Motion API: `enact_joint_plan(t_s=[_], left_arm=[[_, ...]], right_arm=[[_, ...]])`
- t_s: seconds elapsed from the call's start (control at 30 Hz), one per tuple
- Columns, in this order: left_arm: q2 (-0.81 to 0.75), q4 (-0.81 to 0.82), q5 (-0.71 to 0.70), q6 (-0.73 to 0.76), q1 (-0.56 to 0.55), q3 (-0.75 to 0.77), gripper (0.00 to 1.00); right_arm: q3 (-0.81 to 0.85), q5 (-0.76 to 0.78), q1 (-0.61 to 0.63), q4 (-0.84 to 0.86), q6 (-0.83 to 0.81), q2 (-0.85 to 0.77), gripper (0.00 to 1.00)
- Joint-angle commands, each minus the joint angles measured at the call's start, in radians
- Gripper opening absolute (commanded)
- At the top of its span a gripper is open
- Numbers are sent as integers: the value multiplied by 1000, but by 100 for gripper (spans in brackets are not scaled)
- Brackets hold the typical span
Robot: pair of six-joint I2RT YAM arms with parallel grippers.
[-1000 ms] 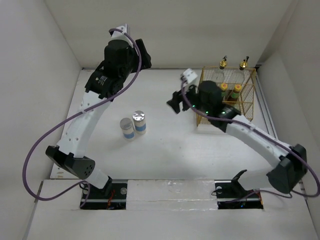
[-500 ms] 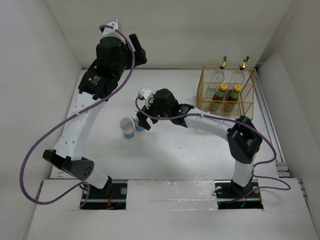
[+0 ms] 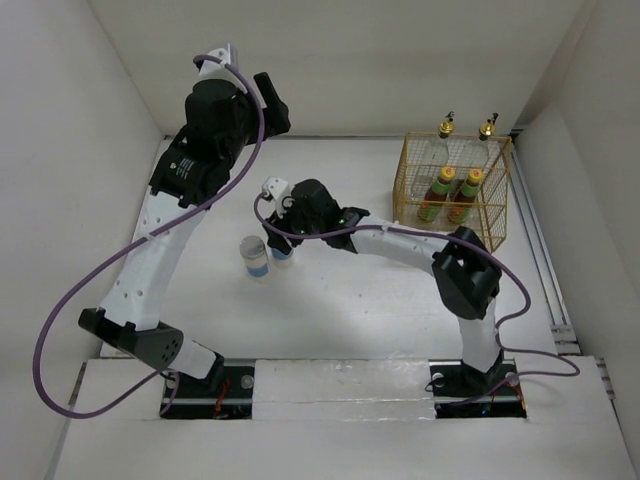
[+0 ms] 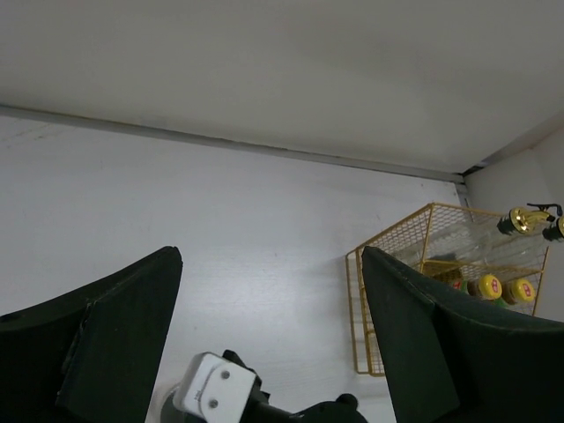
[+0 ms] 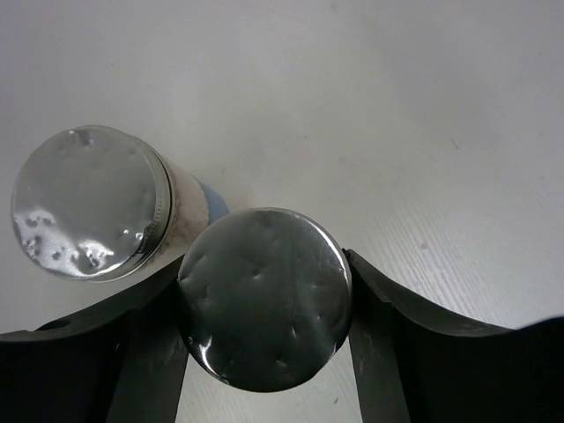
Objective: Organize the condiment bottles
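Right gripper (image 5: 264, 304) clasps the jar (image 5: 263, 282), standing upright, long axis vertical

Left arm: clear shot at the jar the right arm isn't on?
Likely yes. The free jar is open above and on its left; the right fingers crowd its right, closed on the neighbouring jar. Left fingers are open, empty.

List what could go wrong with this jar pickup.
The right gripper pinches the jar near its lid, so it may slip or tilt when lifted.
The second jar stands right beside one finger; it may get knocked over.
The basket already holds four bottles, so placing could bump them.
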Motion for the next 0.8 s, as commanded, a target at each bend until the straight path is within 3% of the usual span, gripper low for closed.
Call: enact_joint_plan(t_s=[0.0,0.2,0.43,0.77], left_arm=[[-34,27,46,13,-1,-28,80],[-34,73,168,-32,-1,-141,80],[-13,120,233,-54,-44,-201,80],[56,131,215,-45,-144,-192,80]], right_arm=[[12,80,-6,96,25,-209,30],[-152,153,-136,25,81,-569,23],[-250,226,-360,-177,130,-847,18],[-289,217,-630,-296,130,-924,13]])
